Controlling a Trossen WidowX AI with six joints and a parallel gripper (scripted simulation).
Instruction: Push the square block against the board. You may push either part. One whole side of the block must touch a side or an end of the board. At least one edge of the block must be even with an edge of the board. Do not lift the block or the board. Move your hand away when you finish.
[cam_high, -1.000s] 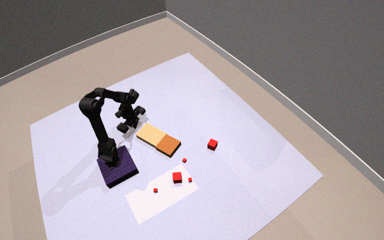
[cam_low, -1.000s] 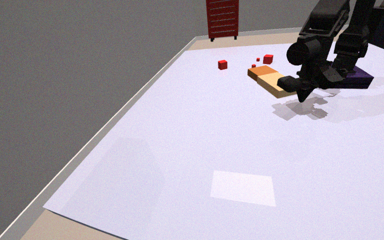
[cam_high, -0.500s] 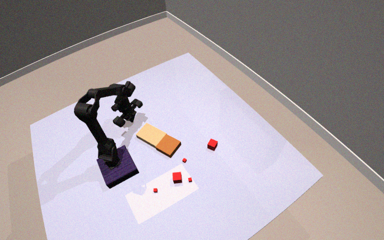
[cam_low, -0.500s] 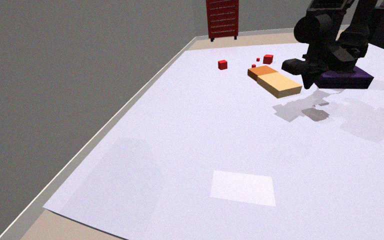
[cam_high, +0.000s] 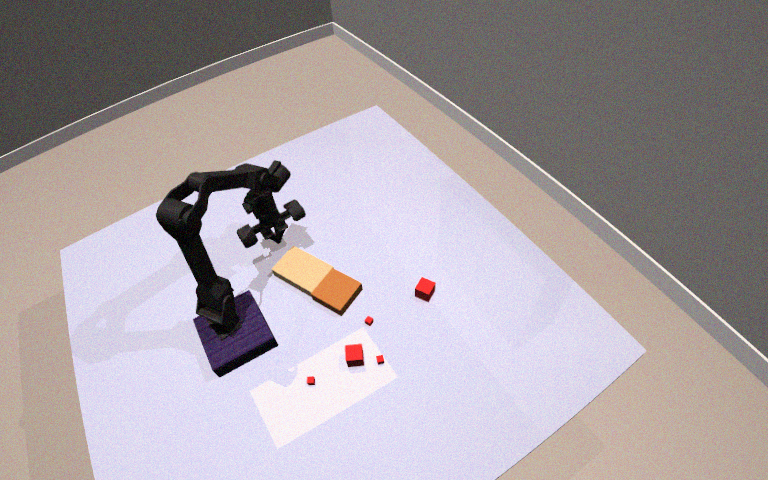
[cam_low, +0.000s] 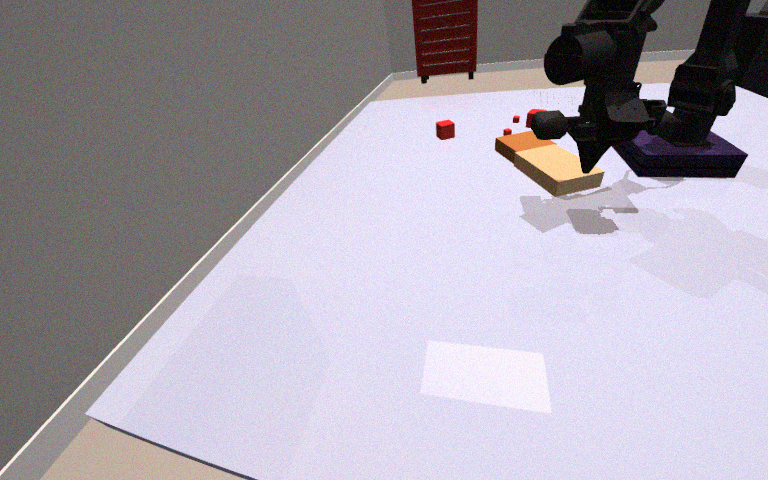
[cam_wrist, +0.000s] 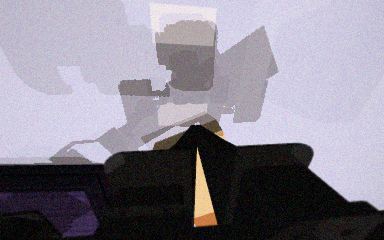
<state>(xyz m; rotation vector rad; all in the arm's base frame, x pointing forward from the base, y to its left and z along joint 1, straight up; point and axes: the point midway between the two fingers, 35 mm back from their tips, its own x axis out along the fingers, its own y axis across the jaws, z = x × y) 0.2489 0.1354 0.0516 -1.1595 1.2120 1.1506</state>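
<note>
The square block is orange and lies flat against one end of the longer, light yellow board. No gap shows between them. Their long edges look nearly even, with a slight step at the near side in the top view; exact evenness is hard to tell. My gripper is shut and empty. Its tips are raised above the mat, near the board's other end, and look clear of it.
A large red cube lies beyond the block. Another red cube and several tiny ones lie nearer the top camera. The purple arm base stands beside the board. A red cabinet stands by the wall.
</note>
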